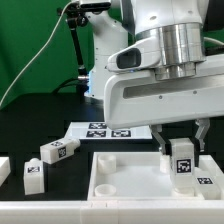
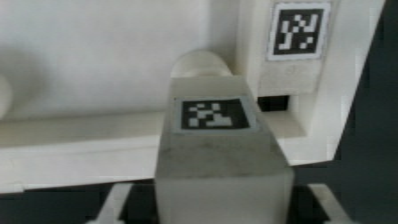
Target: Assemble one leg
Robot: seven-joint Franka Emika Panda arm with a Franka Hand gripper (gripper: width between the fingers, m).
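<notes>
My gripper (image 1: 183, 148) is shut on a leg (image 1: 183, 165), a small white block with a black-and-white tag. It holds the leg upright at the large white square piece (image 1: 120, 180), near the corner on the exterior view's right. Whether the leg touches that piece I cannot tell. In the wrist view the held leg (image 2: 217, 150) fills the middle between the gripper (image 2: 217, 205) fingers, with the white piece (image 2: 89, 100) behind it. Three more legs lie at the exterior view's left: one (image 1: 55, 150), one (image 1: 33, 176) and one (image 1: 3, 168) at the frame edge.
The marker board (image 1: 105, 130) lies on the black table behind the white square piece. A green backdrop stands at the back. The arm's white body (image 1: 160, 80) hangs over the exterior view's right half. A second tag (image 2: 299, 30) shows on a white face beyond the held leg.
</notes>
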